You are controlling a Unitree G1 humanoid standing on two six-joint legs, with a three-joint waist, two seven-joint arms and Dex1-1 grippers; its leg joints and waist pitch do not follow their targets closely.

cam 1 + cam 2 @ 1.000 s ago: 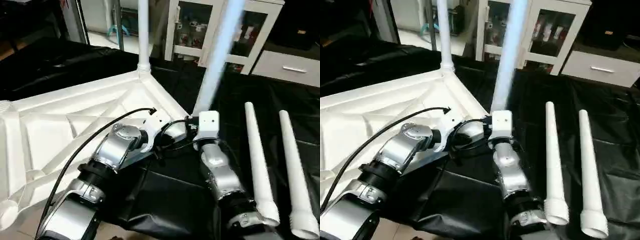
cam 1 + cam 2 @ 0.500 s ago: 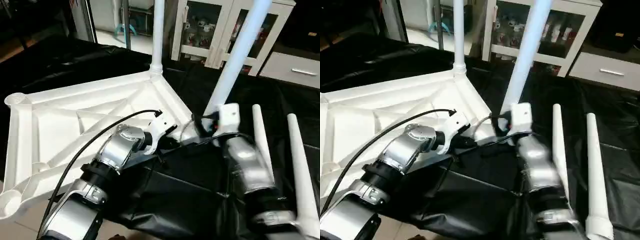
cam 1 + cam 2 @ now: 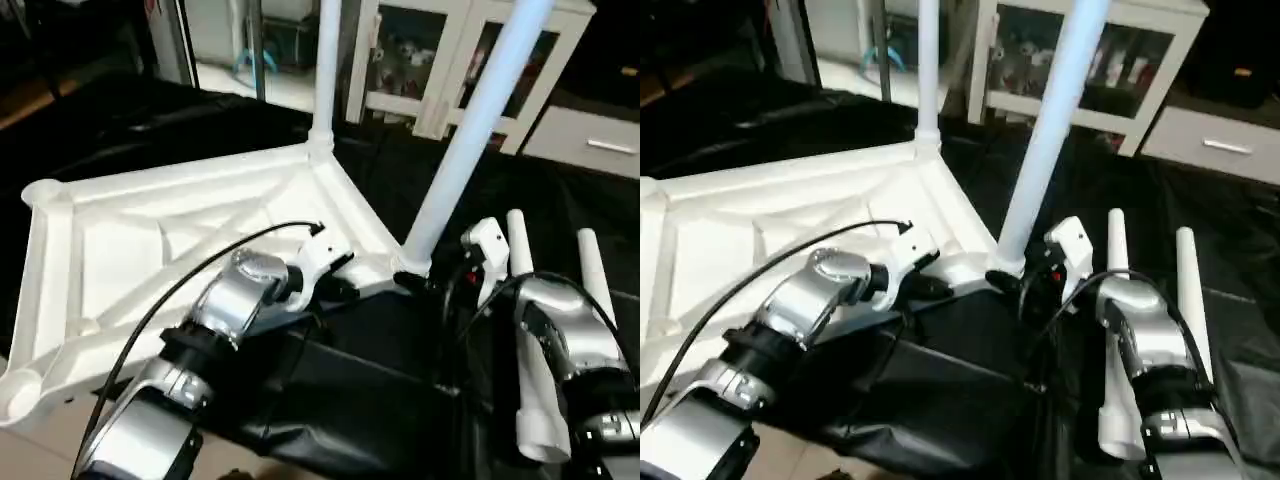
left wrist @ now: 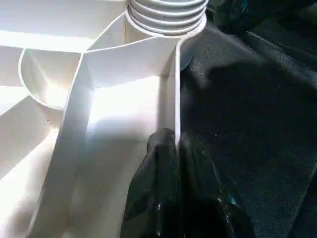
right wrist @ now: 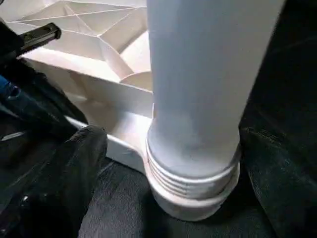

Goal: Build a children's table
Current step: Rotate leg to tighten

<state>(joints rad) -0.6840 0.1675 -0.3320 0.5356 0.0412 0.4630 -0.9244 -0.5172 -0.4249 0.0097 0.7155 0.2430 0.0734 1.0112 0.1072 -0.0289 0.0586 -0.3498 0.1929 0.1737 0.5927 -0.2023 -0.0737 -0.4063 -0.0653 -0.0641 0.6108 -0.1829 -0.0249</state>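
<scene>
The white table top [image 3: 150, 240] lies ribbed side up on the black-covered work table. One leg [image 3: 326, 60] stands upright in the far corner socket. A second leg [image 3: 470, 130] leans in the near right corner, its threaded end [image 5: 190, 183] at the socket. My left gripper [image 4: 171, 144] is shut on the top's rim wall just beside that socket. My right gripper [image 3: 437, 283] is low beside the leaning leg's base, open, with one black finger [image 5: 74, 163] apart from the tube. Two loose legs [image 3: 525, 340] [image 3: 600, 290] lie on the right.
Black cloth [image 3: 340, 390] covers the work table, bunched near its front edge. White glass-door cabinets [image 3: 410, 50] and a drawer unit [image 3: 590, 140] stand behind. My right forearm [image 3: 560, 340] lies over the nearer loose leg.
My right gripper has let go of the leaning leg and drawn back to the right. The leg's base now sits at the corner socket. The camera has shifted.
</scene>
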